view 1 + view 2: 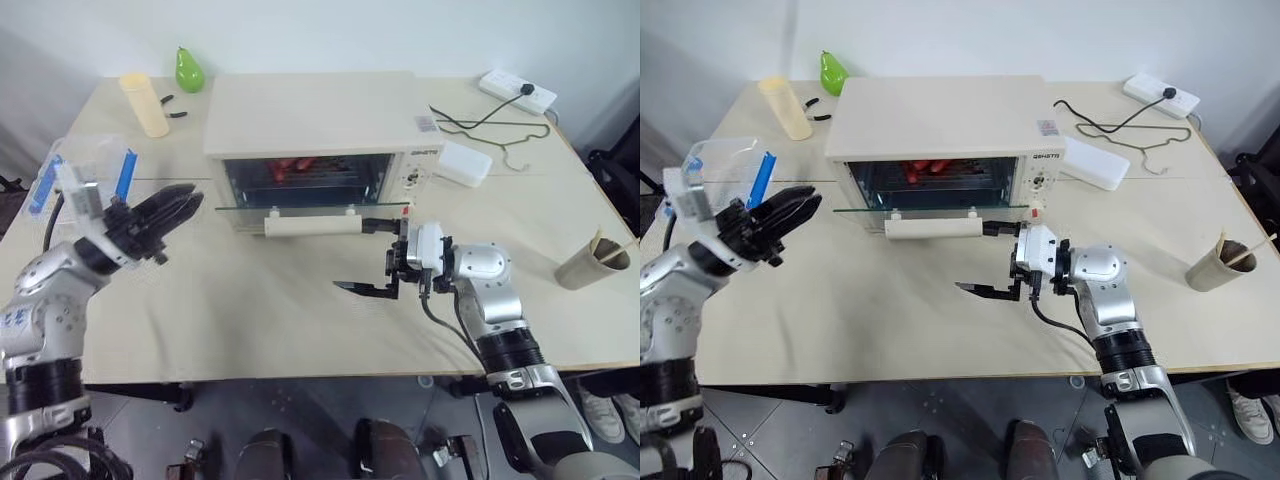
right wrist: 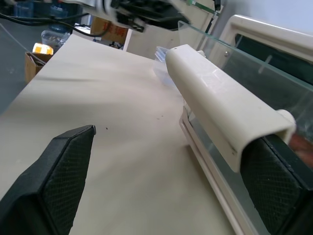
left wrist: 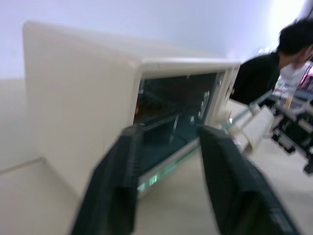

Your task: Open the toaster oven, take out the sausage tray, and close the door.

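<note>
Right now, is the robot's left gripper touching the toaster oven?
Apart. In the left eye view, bare table lies between the left gripper and the toaster oven.

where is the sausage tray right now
In the left eye view the sausage tray sits inside the toaster oven at the table's middle back, behind the door, which hangs open with the right gripper at its handle's right end.

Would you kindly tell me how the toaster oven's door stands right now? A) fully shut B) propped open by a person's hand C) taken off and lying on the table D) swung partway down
D: the glass door slants up and out from the toaster oven, its handle at the front edge.
</note>
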Robot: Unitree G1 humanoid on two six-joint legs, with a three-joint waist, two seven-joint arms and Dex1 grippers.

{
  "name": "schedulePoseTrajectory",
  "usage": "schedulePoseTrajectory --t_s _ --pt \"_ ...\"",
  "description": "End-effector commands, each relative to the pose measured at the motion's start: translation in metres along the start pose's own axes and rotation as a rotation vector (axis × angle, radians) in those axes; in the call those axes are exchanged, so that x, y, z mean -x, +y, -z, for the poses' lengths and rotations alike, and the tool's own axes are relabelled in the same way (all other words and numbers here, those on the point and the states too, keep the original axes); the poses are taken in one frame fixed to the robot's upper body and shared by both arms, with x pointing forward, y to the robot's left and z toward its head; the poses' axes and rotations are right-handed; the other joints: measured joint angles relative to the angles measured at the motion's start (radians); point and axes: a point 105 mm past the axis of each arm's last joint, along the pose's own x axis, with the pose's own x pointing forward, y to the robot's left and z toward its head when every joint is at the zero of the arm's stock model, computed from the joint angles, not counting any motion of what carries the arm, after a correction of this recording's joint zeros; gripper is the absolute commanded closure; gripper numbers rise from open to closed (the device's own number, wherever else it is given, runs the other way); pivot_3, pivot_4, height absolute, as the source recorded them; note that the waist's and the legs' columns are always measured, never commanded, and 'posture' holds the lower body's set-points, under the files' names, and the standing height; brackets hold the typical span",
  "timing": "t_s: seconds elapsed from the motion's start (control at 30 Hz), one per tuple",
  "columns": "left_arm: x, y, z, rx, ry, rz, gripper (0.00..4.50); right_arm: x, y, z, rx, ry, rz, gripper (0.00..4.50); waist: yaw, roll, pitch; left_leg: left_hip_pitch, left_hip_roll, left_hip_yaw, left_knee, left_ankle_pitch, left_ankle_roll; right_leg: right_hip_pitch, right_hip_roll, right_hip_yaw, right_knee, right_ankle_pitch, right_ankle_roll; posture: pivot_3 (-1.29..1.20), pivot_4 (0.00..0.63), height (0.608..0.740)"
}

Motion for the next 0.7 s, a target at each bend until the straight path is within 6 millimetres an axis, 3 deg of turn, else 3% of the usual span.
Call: schedulePoseTrajectory --t_s 0.03,0.13,0.23,0.47,0.63,0.7 --pt "-0.018 -0.002 0.005 -0.038 0.017 0.066 3.71 -0.002 0.001 -0.008 0.075 -0.026 -0.023 0.0 -0.003 0.0 0.0 0.001 0.0 -0.001 -0.001 0.0 0.0 -0.001 0.0 0.0 0.0 0.0 0.0 0.0 0.15 0.74" --pt "-0.025 -0.005 0.012 -0.044 0.036 0.104 4.48 -0.001 0.001 -0.007 0.077 -0.023 -0.015 0.0 -0.002 0.0 0.0 0.001 0.0 0.0 -0.001 0.0 0.0 -0.001 0.0 -0.001 0.002 0.0 0.0 0.0 0.15 0.74" --pt "-0.034 -0.016 0.032 -0.046 0.1 0.196 4.48 0.009 0.003 -0.001 0.07 0.015 0.02 0.0 -0.001 0.0 0.0 0.0 0.0 0.0 -0.001 0.0 0.0 -0.001 0.0 -0.001 0.002 0.0 0.0 0.0 0.15 0.74" --pt "-0.031 -0.025 0.063 -0.038 0.18 0.247 4.48 0.067 0.026 0.018 0.013 0.214 0.156 0.0 0.023 0.0 0.0 0.0 -0.001 0.0 0.001 0.0 0.0 0.001 -0.001 -0.001 0.001 0.0 0.0 0.0 0.15 0.74" --pt "-0.023 -0.032 0.09 -0.086 0.265 0.251 4.48 0.131 0.05 0.036 -0.086 0.434 0.323 0.0 0.028 0.0 0.0 0.0 -0.001 0.001 0.001 0.0 0.001 0.001 -0.001 -0.001 0.001 0.0 0.0 0.0 0.15 0.74" --pt "-0.018 -0.035 0.099 -0.094 0.294 0.245 4.48 0.145 0.047 0.033 -0.073 0.487 0.394 0.0 0.026 0.0 0.0 0.001 -0.001 0.003 0.001 0.0 0.001 0.001 -0.001 0.0 0.0 0.0 0.0 0.0 0.15 0.74"
